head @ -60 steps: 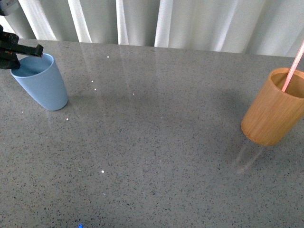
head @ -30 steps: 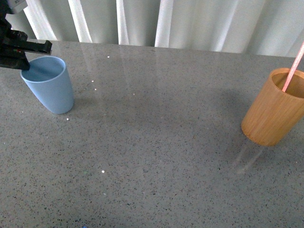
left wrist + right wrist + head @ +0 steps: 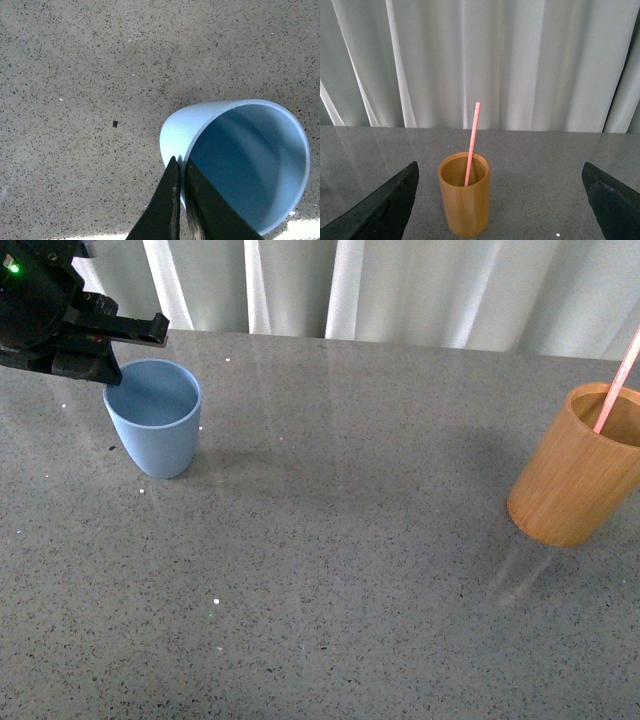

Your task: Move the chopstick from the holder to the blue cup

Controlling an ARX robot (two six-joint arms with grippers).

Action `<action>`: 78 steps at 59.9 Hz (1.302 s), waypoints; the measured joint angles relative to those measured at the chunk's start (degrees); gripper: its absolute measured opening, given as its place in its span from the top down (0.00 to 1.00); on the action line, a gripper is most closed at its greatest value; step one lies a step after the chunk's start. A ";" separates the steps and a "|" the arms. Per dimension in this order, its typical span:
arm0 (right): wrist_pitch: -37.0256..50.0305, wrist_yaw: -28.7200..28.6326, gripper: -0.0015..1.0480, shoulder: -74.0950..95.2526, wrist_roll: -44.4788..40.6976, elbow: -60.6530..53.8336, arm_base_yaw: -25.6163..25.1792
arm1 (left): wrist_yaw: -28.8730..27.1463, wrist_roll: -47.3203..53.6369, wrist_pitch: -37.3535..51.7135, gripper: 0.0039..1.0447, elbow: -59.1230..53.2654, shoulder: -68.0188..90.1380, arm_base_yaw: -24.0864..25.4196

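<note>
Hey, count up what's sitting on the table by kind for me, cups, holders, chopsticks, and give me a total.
1 blue cup
1 wooden holder
1 chopstick, standing in the holder
Total: 3

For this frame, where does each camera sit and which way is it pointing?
Front: on the body, looking forward and down over the table; blue cup left, holder with chopstick right; left hand shows.
Left wrist: above the cup, looking down into it; the hand pinches its rim.
Right wrist: low, facing holder and curtain; right hand open at both edges.
Front and left wrist share the cup; front and right wrist share the holder.
</note>
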 joint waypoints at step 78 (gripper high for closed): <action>0.00 0.00 0.10 0.00 0.02 0.00 0.00 | 7.65 -14.82 -6.25 0.97 -4.72 -5.40 -17.31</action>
